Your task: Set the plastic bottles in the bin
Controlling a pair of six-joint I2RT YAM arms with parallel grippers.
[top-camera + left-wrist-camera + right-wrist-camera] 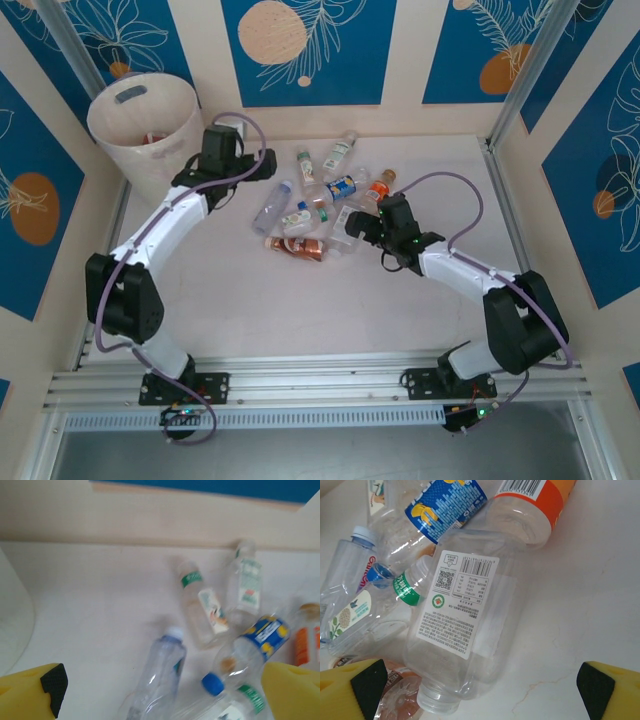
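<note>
Bottles lay heaped on the counter, with the bin at ten o'clock from them.
The left end effector and right end effector were spread and empty. The white-labelled bottle looked light, slick and crushable, so a gentle grip across its middle seemed best.

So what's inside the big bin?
Low inside the bin, something red and white shows, probably bottles. The near wall hides the rest, so I can't count them.
</note>
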